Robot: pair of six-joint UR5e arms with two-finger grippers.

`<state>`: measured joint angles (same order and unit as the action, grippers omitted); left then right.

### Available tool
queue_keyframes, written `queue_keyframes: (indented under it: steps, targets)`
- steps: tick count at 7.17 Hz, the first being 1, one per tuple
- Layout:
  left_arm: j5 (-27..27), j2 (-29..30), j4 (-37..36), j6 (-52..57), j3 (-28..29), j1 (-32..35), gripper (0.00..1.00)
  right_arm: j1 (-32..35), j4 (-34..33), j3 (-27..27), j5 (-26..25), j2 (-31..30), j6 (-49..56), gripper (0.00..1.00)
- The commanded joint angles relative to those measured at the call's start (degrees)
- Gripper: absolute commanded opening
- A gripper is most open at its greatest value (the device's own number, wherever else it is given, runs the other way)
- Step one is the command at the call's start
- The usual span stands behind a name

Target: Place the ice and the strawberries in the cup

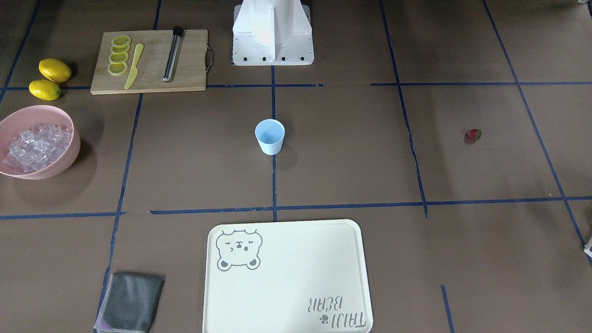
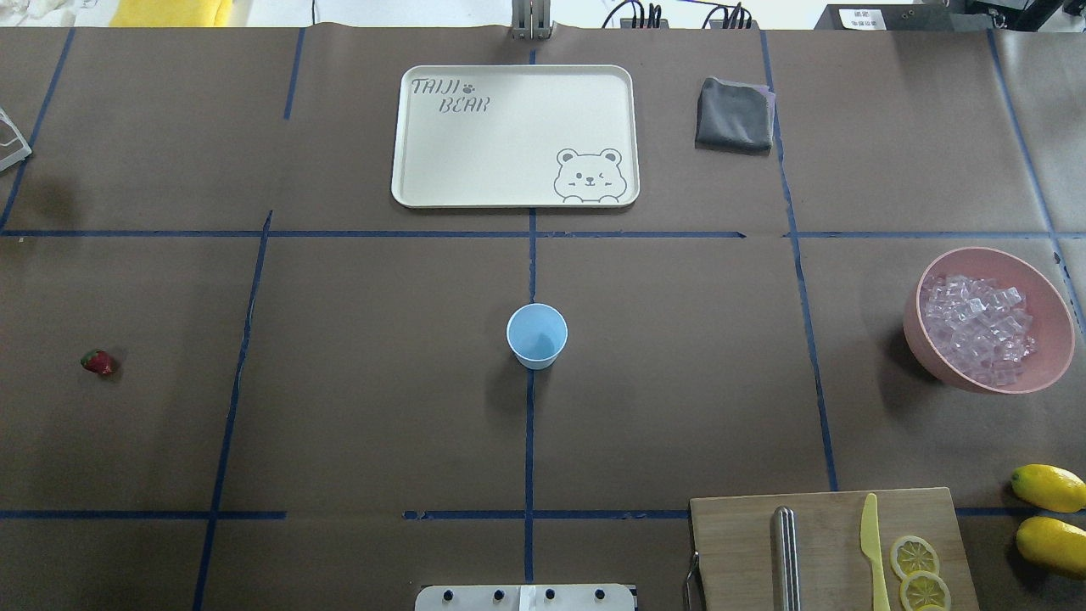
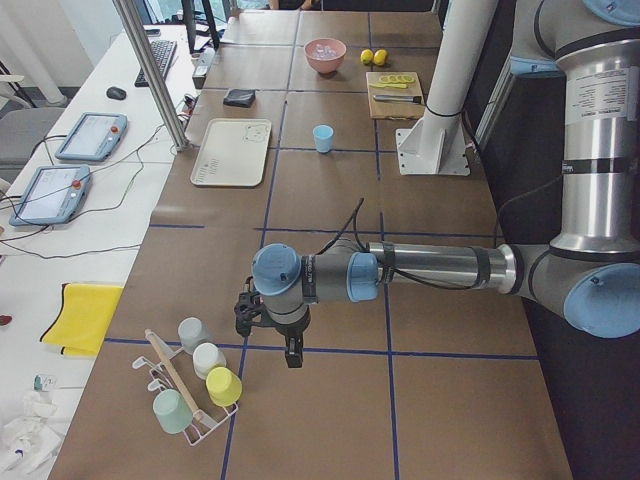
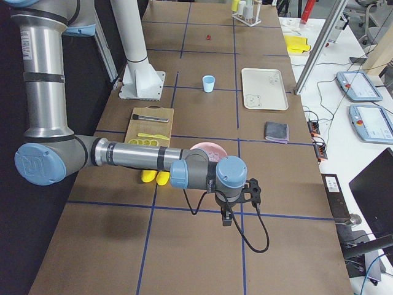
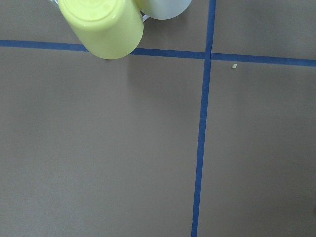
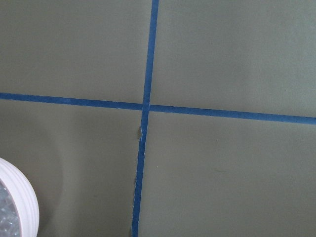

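The pale blue cup [image 2: 537,336] stands upright and empty at the table's middle, also seen as the cup [image 1: 269,136]. The ice [image 2: 976,327] fills a pink bowl [image 2: 915,310] on my right side. A single red strawberry [image 2: 98,362] lies far out on my left side. My left gripper [image 3: 290,355] hangs over bare table beside a rack of cups, far from the strawberry; whether it is open or shut I cannot tell. My right gripper [image 4: 226,220] hangs just past the bowl [image 4: 215,149]; its state I cannot tell either.
A cream tray [image 2: 407,127] and a folded grey cloth [image 2: 734,114] lie at the far edge. A cutting board [image 2: 738,543] holds lemon slices, a yellow knife and a metal rod, with two lemons [image 2: 1049,509] beside it. The cup rack [image 3: 195,385] stands by my left gripper.
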<state>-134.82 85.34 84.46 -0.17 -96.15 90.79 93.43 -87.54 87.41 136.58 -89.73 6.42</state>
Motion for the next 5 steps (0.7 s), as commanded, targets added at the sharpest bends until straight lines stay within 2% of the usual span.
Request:
queue_keyframes:
  steps: [1, 5]
  targets:
    - [0.0, 0.0, 0.0, 0.09, 0.0, 0.0, 1.0, 0.0, 0.0, -0.04, 0.0, 0.0, 0.0, 1.0]
    - [-0.09, 1.76, 0.0, 0.35, -0.09, -0.17, 1.0, 0.0, 0.0, 1.36, 0.18, 0.17, -0.26, 1.0]
